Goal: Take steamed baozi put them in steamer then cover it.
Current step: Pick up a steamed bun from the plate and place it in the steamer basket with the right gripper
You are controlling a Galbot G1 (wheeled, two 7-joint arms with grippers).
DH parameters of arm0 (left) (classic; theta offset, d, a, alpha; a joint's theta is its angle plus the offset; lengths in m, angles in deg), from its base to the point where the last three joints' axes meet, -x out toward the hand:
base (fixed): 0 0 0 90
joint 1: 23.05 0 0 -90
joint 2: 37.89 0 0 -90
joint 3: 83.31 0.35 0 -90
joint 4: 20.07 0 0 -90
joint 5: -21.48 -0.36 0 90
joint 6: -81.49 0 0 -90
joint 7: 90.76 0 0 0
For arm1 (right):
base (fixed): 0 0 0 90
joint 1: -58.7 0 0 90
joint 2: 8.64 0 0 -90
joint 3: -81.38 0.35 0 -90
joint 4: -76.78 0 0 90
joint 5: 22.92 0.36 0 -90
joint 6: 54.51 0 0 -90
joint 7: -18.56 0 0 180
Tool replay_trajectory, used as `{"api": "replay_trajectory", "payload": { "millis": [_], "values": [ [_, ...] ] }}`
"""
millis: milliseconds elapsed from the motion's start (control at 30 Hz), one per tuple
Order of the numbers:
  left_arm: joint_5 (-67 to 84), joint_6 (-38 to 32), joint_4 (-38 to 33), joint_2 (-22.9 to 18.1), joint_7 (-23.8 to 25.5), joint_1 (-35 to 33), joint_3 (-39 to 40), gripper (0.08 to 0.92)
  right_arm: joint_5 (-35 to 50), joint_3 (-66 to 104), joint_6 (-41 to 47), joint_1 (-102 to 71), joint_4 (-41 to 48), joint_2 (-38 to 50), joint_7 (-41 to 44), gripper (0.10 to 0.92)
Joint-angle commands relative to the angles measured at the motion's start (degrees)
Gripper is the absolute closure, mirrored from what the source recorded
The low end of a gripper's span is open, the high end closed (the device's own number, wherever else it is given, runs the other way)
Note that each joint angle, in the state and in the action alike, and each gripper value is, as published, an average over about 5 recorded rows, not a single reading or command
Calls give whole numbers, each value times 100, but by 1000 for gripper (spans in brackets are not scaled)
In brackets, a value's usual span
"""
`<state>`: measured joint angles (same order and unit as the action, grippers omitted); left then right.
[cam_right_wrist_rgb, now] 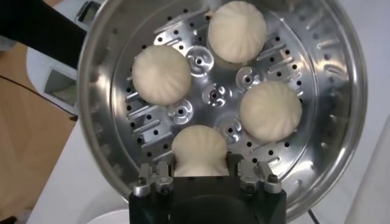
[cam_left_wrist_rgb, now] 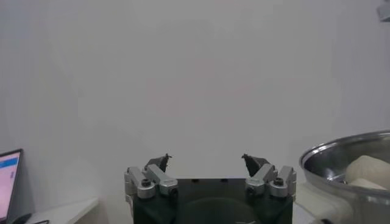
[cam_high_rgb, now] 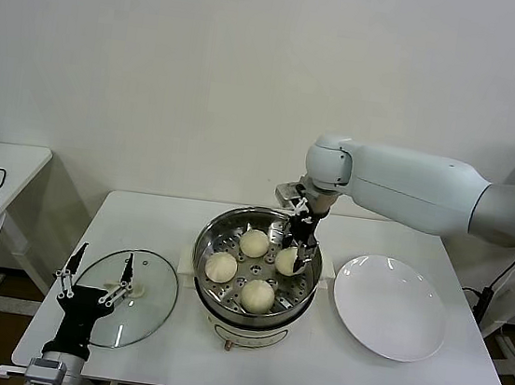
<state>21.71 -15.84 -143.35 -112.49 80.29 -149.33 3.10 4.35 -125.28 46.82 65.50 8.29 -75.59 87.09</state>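
Your right gripper [cam_right_wrist_rgb: 199,163] is clamping the last baozi [cam_right_wrist_rgb: 199,150] inside the steamer [cam_high_rgb: 210,234] for placement; left gripper [cam_high_rgb: 93,287] is waiting spread over the cover [cam_high_rgb: 145,306].

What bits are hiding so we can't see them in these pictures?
- Head view: the right gripper covers part of the bun it grips in the steamer.
- Right wrist view: that bun's near side sits behind the gripper body.
- Left wrist view: the steamer is cut off by the edge; the lid doesn't show.
- Head view: the open left gripper covers part of the lid.
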Motion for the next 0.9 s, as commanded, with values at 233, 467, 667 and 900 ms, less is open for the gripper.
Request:
{"api": "replay_trajectory", "payload": {
  "millis": [233,467,667,900],
  "values": [
    [50,20,-15,-5,-6,-7,-24,177,-175,-39,4,-108,76,-131,-67,388],
    [46,23,-17,-13,-4,-7,-22,177,-194,7,-3,-55,-66,13,-28,262],
    [-3,22,-20,-17,-5,-5,-22,177,-184,434,-71,-45,-359,416,1,243],
    [-410,16,34,5,-63,52,-38,177,351,1141,-455,-105,-959,1242,-924,204]
  ]
}}
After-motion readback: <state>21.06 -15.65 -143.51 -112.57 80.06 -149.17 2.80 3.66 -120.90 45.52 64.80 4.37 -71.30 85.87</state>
